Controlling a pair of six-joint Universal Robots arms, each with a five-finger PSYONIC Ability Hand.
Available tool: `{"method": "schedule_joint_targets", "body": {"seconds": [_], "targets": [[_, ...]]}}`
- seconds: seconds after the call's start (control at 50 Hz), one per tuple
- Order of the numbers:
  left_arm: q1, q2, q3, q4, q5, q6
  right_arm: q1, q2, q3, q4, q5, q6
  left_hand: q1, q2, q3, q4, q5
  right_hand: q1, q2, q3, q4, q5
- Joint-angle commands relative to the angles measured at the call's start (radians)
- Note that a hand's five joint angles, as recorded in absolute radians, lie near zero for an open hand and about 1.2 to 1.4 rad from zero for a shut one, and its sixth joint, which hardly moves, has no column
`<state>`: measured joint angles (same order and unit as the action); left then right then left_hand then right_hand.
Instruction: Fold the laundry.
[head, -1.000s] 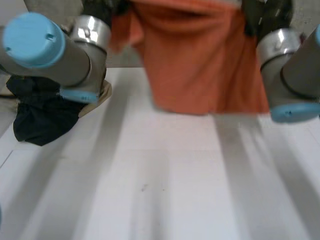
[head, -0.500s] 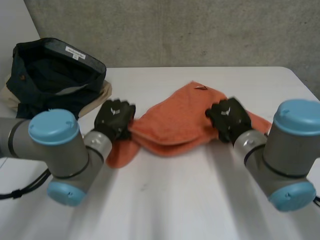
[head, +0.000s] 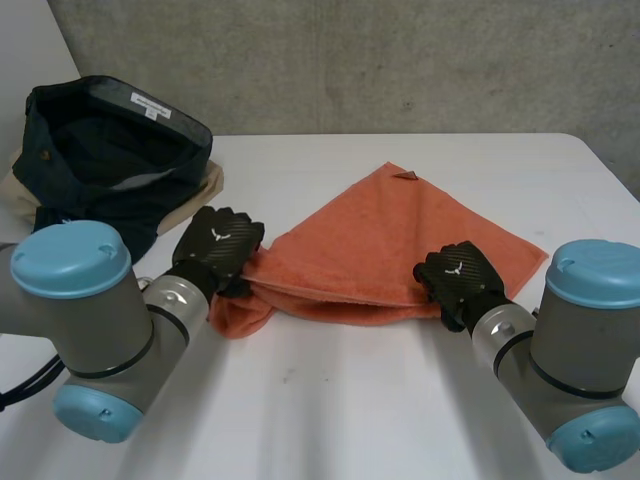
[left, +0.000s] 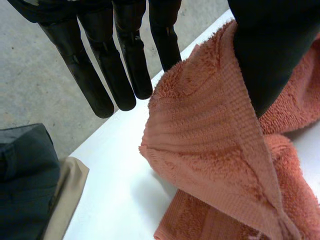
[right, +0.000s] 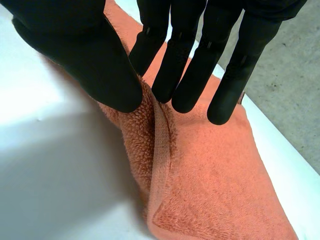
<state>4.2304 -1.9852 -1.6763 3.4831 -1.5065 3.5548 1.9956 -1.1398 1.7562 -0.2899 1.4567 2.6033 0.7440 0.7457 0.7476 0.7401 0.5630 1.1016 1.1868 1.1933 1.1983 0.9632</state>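
While the orange towel (head: 390, 240) lies doubled mid white table (head: 330, 400) | left hand (head: 218, 245) is open at its left corner, thumb apart from straight fingers (left: 125, 70) | right hand (head: 458, 280) pinches the fold's right end | presumably to hold the layers aligned.

The plain orange terry towel (head: 385, 245) has a flat-woven hem band (right: 159, 150) in the same orange and a small darker tag (head: 406, 175). The smooth table (head: 330, 400) is white. The left hand (head: 215, 245) and right hand (head: 458, 280) are black, each with a small white mark. The crumpled dark navy garment (head: 100, 160) bears a white label (head: 152, 104) and lies over beige cloth (head: 205, 185). The arms (head: 110, 335) are grey with light-blue caps (head: 70, 258), and the concrete wall (head: 350, 60) is mottled grey.
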Motion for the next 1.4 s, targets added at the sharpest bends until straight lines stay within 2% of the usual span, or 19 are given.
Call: {"method": "schedule_joint_targets", "body": {"seconds": [0.02, 0.1, 0.18, 0.32, 0.34, 0.38, 0.4, 0.46, 0.54, 0.64, 0.74, 0.86, 1.06, 1.14, 1.16, 1.2, 1.28, 1.36, 1.4], "targets": [[0.022, 0.006, -0.002, -0.003, 0.002, 0.006, 0.002, -0.001, 0.005, -0.002, -0.001, -0.002, 0.086, 0.084, 0.082, 0.09, 0.092, 0.295, 0.209, 0.203, 0.198, 0.258], [0.045, -0.009, 0.003, 0.001, 0.002, 0.007, 0.002, -0.001, 0.003, -0.002, -0.001, -0.002, 0.098, 0.096, 0.094, 0.102, 0.104, 0.295, 0.209, 0.203, 0.198, 0.258], [0.054, -0.015, 0.001, -0.001, 0.005, 0.006, 0.0, -0.001, 0.003, 0.0, -0.002, -0.003, 0.651, 0.649, 0.647, 0.655, 0.657, 0.295, 0.209, 0.203, 0.198, 0.258], [0.053, 0.135, -0.025, -0.035, 0.005, 0.001, 0.006, -0.011, 0.014, 0.008, -0.013, -0.017, 0.652, 0.651, 0.649, 0.656, 0.659, 0.295, 0.209, 0.203, 0.198, 0.258], [0.054, 0.156, -0.028, -0.042, 0.006, -0.002, 0.008, -0.037, 0.02, 0.015, -0.024, -0.035, 0.652, 0.651, 0.649, 0.656, 0.659, 0.174, 0.088, 0.082, 0.077, 0.137], [0.054, 0.216, -0.028, -0.058, 0.006, -0.005, 0.0, -0.087, 0.023, 0.023, -0.027, -0.042, 0.652, 0.651, 0.649, 0.656, 0.659, -0.625, -0.71, -0.716, -0.721, -0.661], [0.054, 0.226, -0.028, -0.061, 0.006, -0.005, 0.0, -0.136, 0.023, 0.029, -0.021, -0.038, 0.652, 0.651, 0.649, 0.656, 0.659, -0.927, -1.012, -1.019, -1.024, -0.963], [0.053, 0.264, -0.022, -0.076, 0.006, -0.005, -0.015, -0.188, 0.013, 0.034, -0.019, -0.008, 0.652, 0.651, 0.649, 0.656, 0.659, -0.927, -1.012, -1.019, -1.024, -0.963], [0.049, 0.289, 0.003, -0.096, 0.005, -0.005, -0.119, -0.251, 0.0, 0.052, -0.01, 0.156, 0.652, 0.651, 0.649, 0.656, 0.659, -0.927, -1.012, -1.019, -1.024, -0.963], [0.03, 0.295, 0.073, -0.147, 0.015, -0.011, -0.181, -0.255, -0.027, 0.216, -0.016, 0.36, 0.652, 0.651, 0.649, 0.656, 0.659, -0.927, -1.012, -1.019, -1.024, -0.963], [-0.013, 0.305, 0.139, -0.197, 0.02, -0.033, -0.185, -0.232, -0.041, 0.293, -0.042, 0.439, 0.652, 0.651, 0.649, 0.656, 0.659, -0.927, -1.012, -1.019, -1.024, -0.963], [-0.049, 0.336, 0.217, -0.248, 0.02, -0.051, -0.173, -0.052, -0.119, 0.29, -0.125, 0.445, 0.652, 0.651, 0.649, 0.656, 0.659, -0.927, -1.012, -1.019, -1.024, -0.963], [-0.053, 0.384, 0.291, -0.268, 0.017, -0.06, -0.166, 0.175, -0.277, 0.242, -0.088, 0.397, 0.652, 0.651, 0.649, 0.656, 0.659, -0.926, -1.011, -1.017, -1.022, -0.962], [-0.053, 0.417, 0.302, -0.268, 0.015, -0.093, -0.167, 0.236, -0.342, 0.201, -0.003, 0.383, 0.652, 0.651, 0.649, 0.656, 0.659, -0.657, -0.742, -0.748, -0.753, -0.693], [-0.053, 0.424, 0.303, -0.268, 0.015, -0.1, -0.17, 0.238, -0.357, 0.184, 0.034, 0.382, 0.652, 0.651, 0.649, 0.656, 0.659, -0.196, -0.281, -0.288, -0.293, -0.232], [-0.049, 0.443, 0.303, -0.268, 0.015, -0.117, -0.178, 0.233, -0.356, 0.166, 0.056, 0.382, 0.652, 0.651, 0.649, 0.656, 0.659, 0.293, 0.207, 0.201, 0.196, 0.256], [-0.04, 0.467, 0.299, -0.271, 0.017, -0.12, -0.182, 0.186, -0.316, 0.092, 0.064, 0.373, 0.652, 0.651, 0.649, 0.656, 0.659, 0.295, 0.209, 0.203, 0.198, 0.258], [-0.004, 0.476, 0.291, -0.291, 0.019, -0.116, -0.204, -0.049, -0.267, 0.086, 0.047, 0.307, 0.652, 0.651, 0.649, 0.656, 0.659, 0.295, 0.209, 0.203, 0.198, 0.258], [0.037, 0.482, 0.29, -0.326, 0.02, -0.116, -0.253, -0.171, -0.251, 0.124, 0.016, 0.207, 0.652, 0.651, 0.649, 0.656, 0.659, 0.295, 0.209, 0.203, 0.198, 0.258]]}}
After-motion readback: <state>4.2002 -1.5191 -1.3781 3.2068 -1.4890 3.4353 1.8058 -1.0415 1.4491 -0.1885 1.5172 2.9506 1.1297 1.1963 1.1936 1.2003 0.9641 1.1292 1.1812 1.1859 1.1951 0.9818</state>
